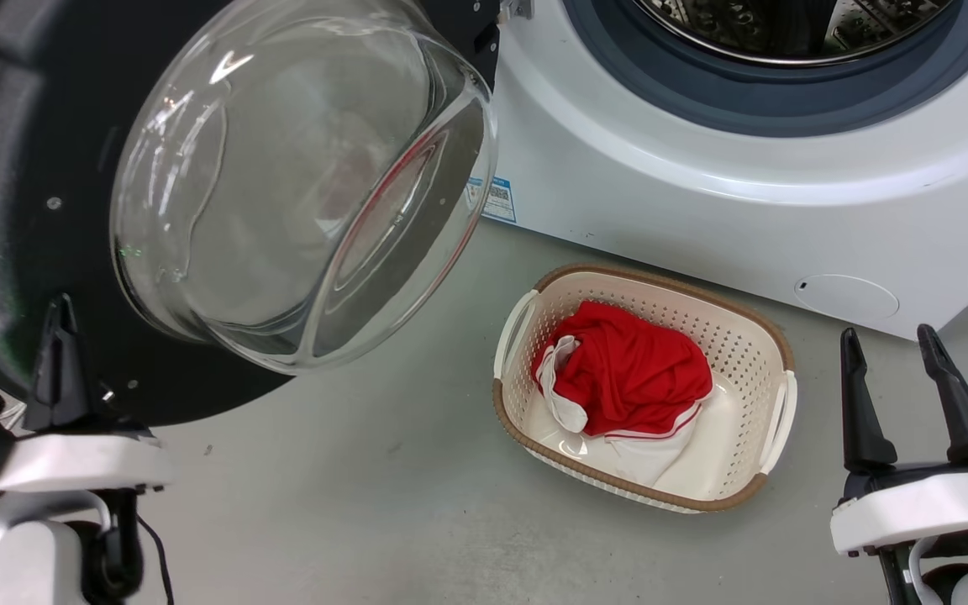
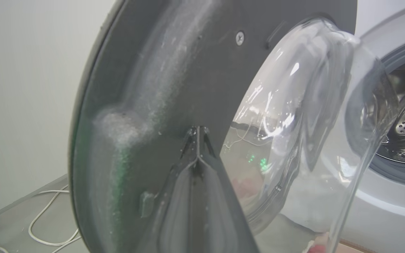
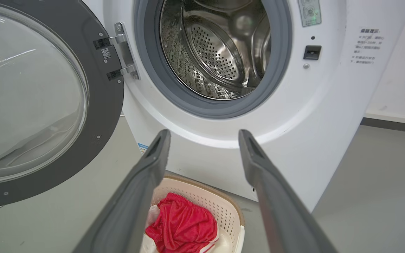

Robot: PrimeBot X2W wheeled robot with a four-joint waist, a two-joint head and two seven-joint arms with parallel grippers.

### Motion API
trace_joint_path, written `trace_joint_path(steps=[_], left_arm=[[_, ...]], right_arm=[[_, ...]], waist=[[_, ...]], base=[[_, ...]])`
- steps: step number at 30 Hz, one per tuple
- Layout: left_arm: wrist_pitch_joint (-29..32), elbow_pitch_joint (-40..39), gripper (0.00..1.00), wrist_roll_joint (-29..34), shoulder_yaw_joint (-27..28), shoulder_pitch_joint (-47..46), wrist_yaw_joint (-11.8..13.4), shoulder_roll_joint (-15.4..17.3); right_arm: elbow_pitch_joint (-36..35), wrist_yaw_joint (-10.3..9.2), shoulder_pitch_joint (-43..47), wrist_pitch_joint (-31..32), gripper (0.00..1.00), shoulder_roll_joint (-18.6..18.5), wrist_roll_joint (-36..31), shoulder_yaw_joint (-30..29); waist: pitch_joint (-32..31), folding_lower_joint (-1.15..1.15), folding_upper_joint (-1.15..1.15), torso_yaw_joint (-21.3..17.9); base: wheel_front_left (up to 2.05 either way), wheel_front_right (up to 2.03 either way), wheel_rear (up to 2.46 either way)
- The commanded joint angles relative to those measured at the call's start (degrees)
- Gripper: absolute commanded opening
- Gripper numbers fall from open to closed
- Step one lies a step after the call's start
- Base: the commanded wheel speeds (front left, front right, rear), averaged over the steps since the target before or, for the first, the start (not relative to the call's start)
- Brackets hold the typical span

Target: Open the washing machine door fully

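door: the washing machine door (image 1: 22, 168) hangs swung out left of the opening, on its hinge (image 3: 123, 51), with the dark inner face and bulging glass bowl (image 1: 299, 176) toward the head camera
machine: the washing machine (image 1: 660, 210) stands behind, its grey gasket (image 1: 702, 92) and steel drum (image 3: 216, 52) uncovered
basket: a cream basket (image 1: 753, 336) sits on the grey floor just in front of the machine
clothing: a red garment (image 1: 627, 370) with white trim lies bunched in the basket
right claw: the right gripper (image 1: 887, 332) is low right, fingers spread apart, holding nothing
left claw: the left gripper (image 2: 197, 165) has its fingers pressed together, tips at the door's inner face, apparently touching
sticker: a blue sticker (image 1: 497, 199) is low on the front
cap: a round cap (image 1: 845, 296) is near the lower right corner
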Motion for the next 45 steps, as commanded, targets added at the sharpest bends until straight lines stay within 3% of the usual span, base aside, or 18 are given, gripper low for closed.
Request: trace_joint_path(steps=[1, 13, 18, 25, 26, 31, 38, 45], left_arm=[[-0.13, 1.12, 0.0, -0.09, 1.15, -1.78, -0.42, 0.82], [-0.13, 14.07, 0.0, -0.89, 6.06, -9.83, -3.89, 4.86], [-0.14, 15.05, 0.0, 0.72, 7.07, -8.29, -4.24, 5.07], [-0.14, 9.63, 0.0, 3.76, 6.94, -0.74, -3.62, 1.05], [-0.14, 6.05, 0.0, 5.71, 5.23, 3.06, -3.73, -1.13], [-0.14, -0.28, 0.0, 9.73, 0.38, 7.69, -3.35, -4.9], [-0.14, -3.32, 0.0, 12.99, -6.65, 7.36, -4.69, -7.26], [-0.14, -1.45, 0.0, 14.51, -11.64, 4.38, -5.4, -8.23]], right_arm=[[-0.18, -0.04, -0.51, 0.09, 1.0, 0.09, -0.5, -0.01], [0.67, -0.04, -1.52, -0.3, 1.0, 0.09, -0.21, 0.27], [2.25, -0.04, -0.89, -1.35, 1.0, 0.09, 0.75, 0.38], [4.23, -0.04, 0.1, -2.78, 1.0, 0.08, 2.03, 0.25], [4.9, -0.04, 0.72, -3.11, 1.0, 0.08, 2.31, 0.23], [5.41, -0.04, 0.5, -3.58, 1.0, 0.08, 2.21, 0.33], [6.0, -0.04, 0.07, -3.99, 1.0, 0.09, 1.85, 0.74], [6.26, -0.04, 0.13, -4.24, 1.0, 0.09, 1.41, 1.09]], waist=[[0.16, 0.0, 0.0, -0.19], [0.31, 0.0, 0.0, -1.51], [-1.49, 0.0, 0.0, -2.8], [-4.49, 0.0, 0.0, -4.81], [-5.72, 0.0, 0.0, -5.58], [-7.03, 0.0, 0.0, -7.7], [-8.07, 0.0, 0.0, -12.65], [-8.77, 0.0, 0.0, -18.54]], base=[[0.0, 0.0, 0.0], [0.0, 0.0, 0.0], [0.0, 0.0, 0.0], [0.0, 0.0, 0.0], [0.0, 0.0, 0.0], [0.0, 0.0, 0.0], [0.0, 0.0, 0.0], [0.0, 0.0, 0.0]])
